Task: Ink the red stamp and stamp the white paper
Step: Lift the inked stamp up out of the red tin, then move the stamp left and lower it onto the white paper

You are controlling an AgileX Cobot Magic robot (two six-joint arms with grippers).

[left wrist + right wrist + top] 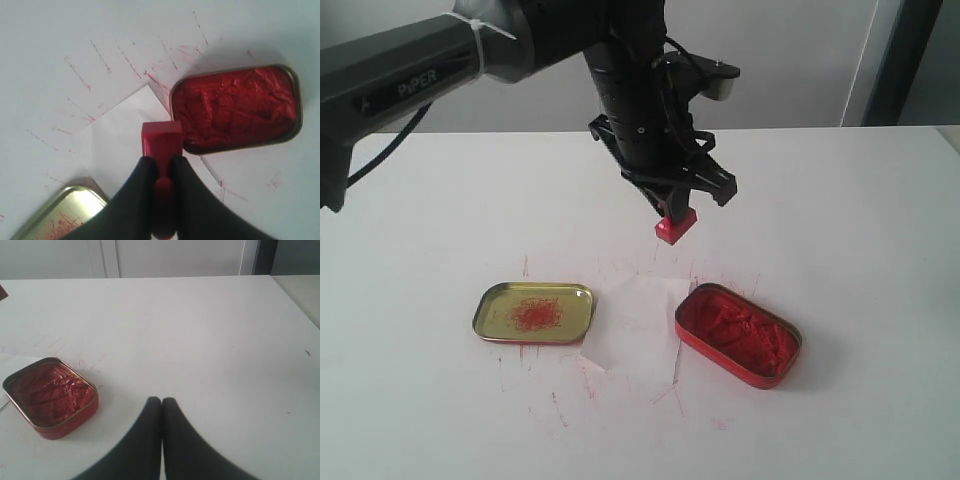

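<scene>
My left gripper [675, 212] is shut on the handle of the red stamp [676, 226], holding it in the air above the table, base down. In the left wrist view the red stamp [161, 145] hangs over the edge of the white paper [120, 145], by the edge of the red ink tin [237, 107]. The white paper [638, 325] lies flat between the gold tray [534, 312] and the red ink tin [738, 335]. My right gripper [161, 401] is shut and empty, well above bare table beside the red ink tin [50, 396]; it does not show in the exterior view.
The gold tray [60, 217] has red smears inside. Red scratch marks cover the white tabletop [840, 200] around the paper. The table's far edge meets a grey wall [780, 60].
</scene>
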